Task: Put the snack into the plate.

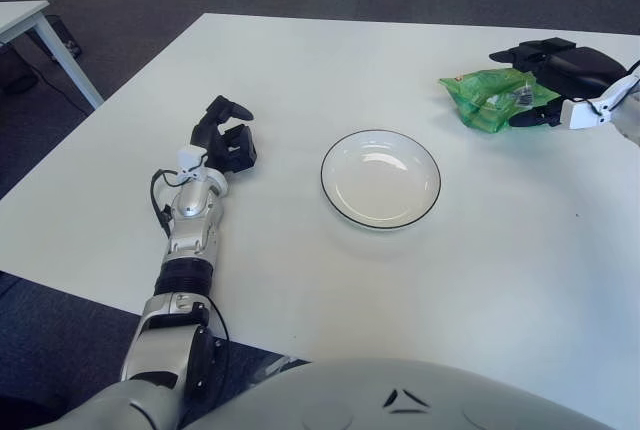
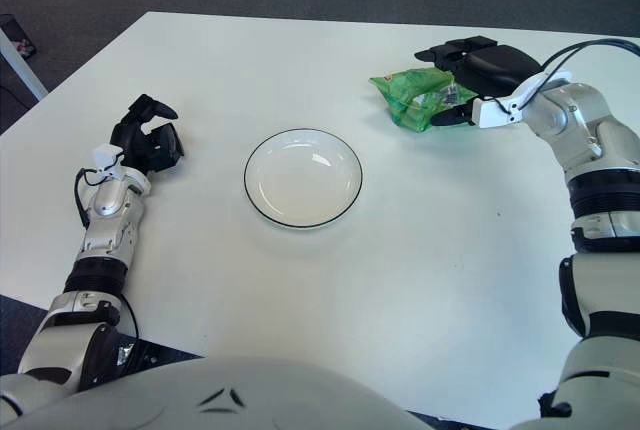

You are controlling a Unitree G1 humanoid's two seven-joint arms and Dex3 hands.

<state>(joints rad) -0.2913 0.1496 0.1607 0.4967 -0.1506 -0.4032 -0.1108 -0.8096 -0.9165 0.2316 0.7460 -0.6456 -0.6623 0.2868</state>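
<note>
The snack is a crumpled green bag [image 1: 487, 98] on the white table, at the far right. My right hand [image 1: 508, 88] is open at its right end, with fingers over the top edge and the thumb under the near edge. It also shows in the right eye view [image 2: 437, 85]. The white plate [image 1: 380, 182] with a thin black rim stands empty at the middle of the table, to the left of and nearer than the bag. My left hand [image 1: 228, 135] shows on the table to the left of the plate, fingers relaxed and holding nothing.
The white table [image 1: 300, 60] spans the view, and its left edge runs diagonally past my left arm. Another white table's corner [image 1: 25, 15] stands at the far left over dark carpet.
</note>
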